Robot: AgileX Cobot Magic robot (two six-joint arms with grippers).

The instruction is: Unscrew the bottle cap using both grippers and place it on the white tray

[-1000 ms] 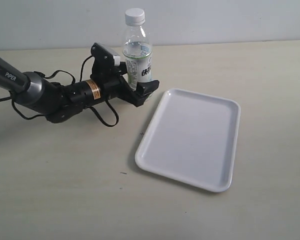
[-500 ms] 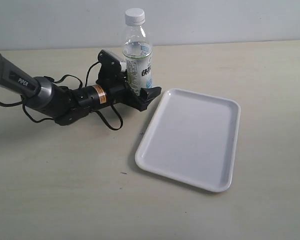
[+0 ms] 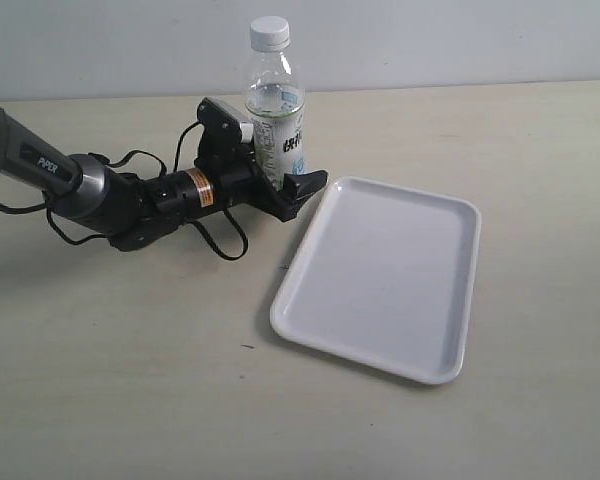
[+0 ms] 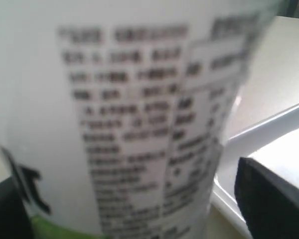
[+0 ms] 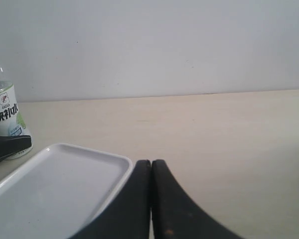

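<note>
The clear bottle (image 3: 275,110) stands upright at the back of the table, its white bottle cap (image 3: 270,32) screwed on top. My left gripper (image 3: 277,172) lies low on the table with its jaws open on either side of the bottle's lower part. In the left wrist view the blurred label of the bottle (image 4: 139,114) fills the frame, and a gap shows between it and one black finger (image 4: 271,199). The white tray (image 3: 380,270) lies empty just right of the bottle. My right gripper (image 5: 151,162) is shut on nothing, near the tray (image 5: 55,184), and is out of the exterior view.
The left arm, marked "PIPER" (image 3: 50,165), and its looping cables (image 3: 215,235) stretch across the table's left side. A pale wall (image 3: 430,40) runs behind the table. The right wrist view also shows the bottle (image 5: 5,117) far off.
The left arm has barely moved, its jaws still around the bottle's base. Bottle, cap and tray have not moved.
</note>
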